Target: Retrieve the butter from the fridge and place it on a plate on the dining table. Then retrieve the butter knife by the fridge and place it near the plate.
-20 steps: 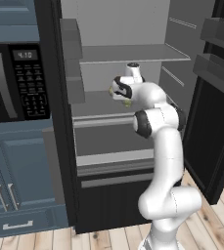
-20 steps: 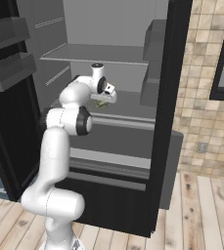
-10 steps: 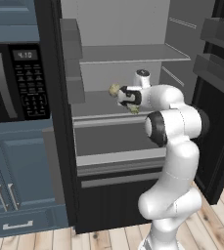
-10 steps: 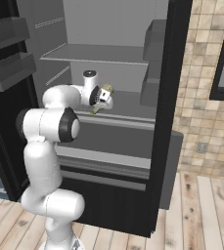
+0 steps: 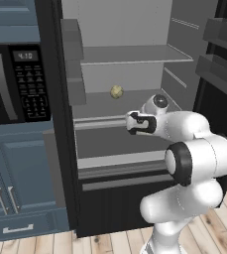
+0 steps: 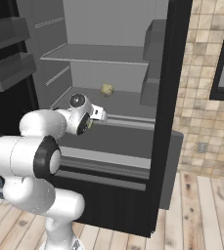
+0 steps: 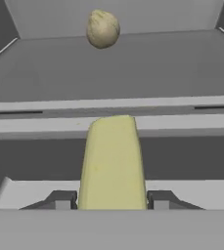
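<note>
Butter (image 7: 112,163) withdrawn, potato (image 7: 102,28) behind

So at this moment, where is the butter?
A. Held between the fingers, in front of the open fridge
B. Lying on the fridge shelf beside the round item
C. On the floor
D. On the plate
A: in the hand view the butter sits clamped between the fingers, while the round item lies apart on the fridge shelf.

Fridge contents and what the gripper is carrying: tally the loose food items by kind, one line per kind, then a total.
Butter bar, clamped in the gripper in front of the fridge shelves: 1
Round tan lumpy item, resting on the middle shelf toward the back, kind unclear: 1
Total: 2
</note>
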Available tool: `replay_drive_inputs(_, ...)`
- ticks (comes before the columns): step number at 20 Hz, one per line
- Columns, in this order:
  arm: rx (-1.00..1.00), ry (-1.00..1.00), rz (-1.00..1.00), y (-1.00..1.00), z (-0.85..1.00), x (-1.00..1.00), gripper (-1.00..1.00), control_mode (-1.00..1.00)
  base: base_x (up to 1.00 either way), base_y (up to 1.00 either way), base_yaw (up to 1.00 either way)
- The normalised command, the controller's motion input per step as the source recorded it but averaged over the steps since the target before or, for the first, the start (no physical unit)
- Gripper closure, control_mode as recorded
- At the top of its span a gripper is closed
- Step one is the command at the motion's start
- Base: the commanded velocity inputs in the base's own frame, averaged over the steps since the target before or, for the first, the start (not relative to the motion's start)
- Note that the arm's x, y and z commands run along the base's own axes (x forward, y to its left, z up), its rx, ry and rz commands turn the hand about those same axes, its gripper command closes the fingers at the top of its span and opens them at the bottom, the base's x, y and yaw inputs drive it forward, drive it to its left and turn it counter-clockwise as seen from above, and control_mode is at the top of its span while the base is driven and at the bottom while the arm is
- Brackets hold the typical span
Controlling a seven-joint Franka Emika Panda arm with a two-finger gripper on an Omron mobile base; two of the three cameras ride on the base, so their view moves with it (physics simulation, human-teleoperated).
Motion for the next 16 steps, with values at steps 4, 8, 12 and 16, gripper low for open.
replay_drive_inputs(4,-0.05,0.0,0.01,0.0,0.97,-0.99,1.0,-1.0,0.0,0.0,0.0)
replay_drive_inputs(8,-0.08,0.04,0.0,0.0,1.0,-0.77,1.0,-1.0,0.0,0.0,0.0)
replay_drive_inputs(12,-0.09,0.08,0.0,0.0,1.0,-0.75,1.0,-1.0,0.0,0.0,0.0)
replay_drive_inputs(16,-0.03,0.04,0.0,0.0,0.93,-0.58,1.0,-1.0,0.0,0.0,0.0)
